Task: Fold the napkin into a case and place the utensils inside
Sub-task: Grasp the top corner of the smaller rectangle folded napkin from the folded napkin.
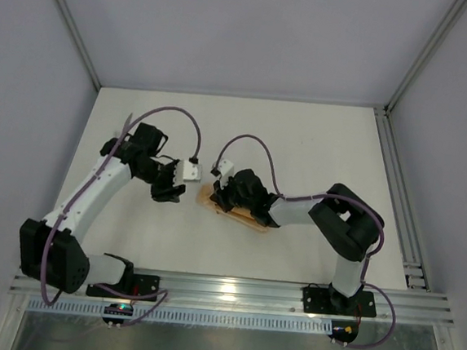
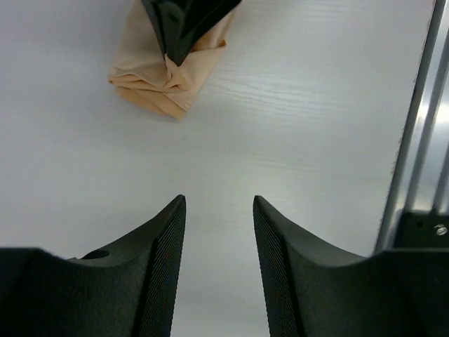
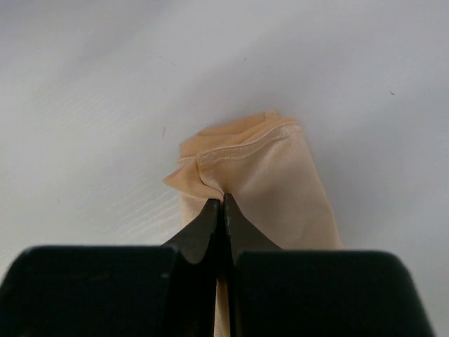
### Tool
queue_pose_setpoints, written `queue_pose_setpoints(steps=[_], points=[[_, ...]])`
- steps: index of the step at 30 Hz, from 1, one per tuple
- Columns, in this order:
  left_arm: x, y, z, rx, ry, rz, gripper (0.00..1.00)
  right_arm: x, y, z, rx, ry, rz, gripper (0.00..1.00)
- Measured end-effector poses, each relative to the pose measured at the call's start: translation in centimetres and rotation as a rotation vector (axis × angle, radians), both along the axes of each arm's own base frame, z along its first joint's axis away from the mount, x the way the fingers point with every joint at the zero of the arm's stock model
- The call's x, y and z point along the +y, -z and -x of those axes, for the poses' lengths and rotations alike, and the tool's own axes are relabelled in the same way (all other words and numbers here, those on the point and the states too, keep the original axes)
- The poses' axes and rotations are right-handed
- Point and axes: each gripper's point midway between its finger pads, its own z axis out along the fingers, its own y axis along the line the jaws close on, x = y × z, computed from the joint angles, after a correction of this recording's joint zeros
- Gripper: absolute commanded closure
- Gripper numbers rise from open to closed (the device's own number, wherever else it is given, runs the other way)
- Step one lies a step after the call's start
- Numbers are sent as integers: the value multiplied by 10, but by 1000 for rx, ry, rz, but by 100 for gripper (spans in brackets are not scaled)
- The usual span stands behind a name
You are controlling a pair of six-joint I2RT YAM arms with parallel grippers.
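Observation:
The peach-orange napkin (image 1: 250, 220) lies folded into a narrow pouch near the table's middle, mostly under my right arm. My right gripper (image 3: 224, 200) is shut on a pinch of cloth near the napkin's (image 3: 273, 175) hemmed end, puckering it. In the left wrist view that same end of the napkin (image 2: 168, 77) shows with the right gripper's black fingers (image 2: 184, 28) on it. My left gripper (image 2: 219, 203) hangs open over bare table a little to the left of the napkin, with nothing between its fingers. The utensils are mostly hidden by my left arm.
An aluminium rail (image 1: 396, 181) runs along the table's right side and another (image 1: 232, 289) along the near edge by the arm bases. Grey walls close the back and both sides. White tabletop (image 1: 302, 140) surrounds the napkin.

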Motion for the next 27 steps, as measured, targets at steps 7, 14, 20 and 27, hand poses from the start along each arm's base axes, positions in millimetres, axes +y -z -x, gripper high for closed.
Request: queue_pose_setpoints(steps=[7, 14, 20, 27], points=[[-36, 24, 26, -337, 500, 18, 58, -7, 3, -3, 73, 61, -46, 97], [-44, 75, 18, -417, 748, -29, 58, -7, -2, -5, 117, 74, -90, 97], [-51, 102, -10, -456, 785, -67, 50, -9, -11, -9, 112, 83, -109, 97], [-60, 107, -30, -539, 809, -75, 49, -12, -16, -12, 111, 90, -118, 97]])
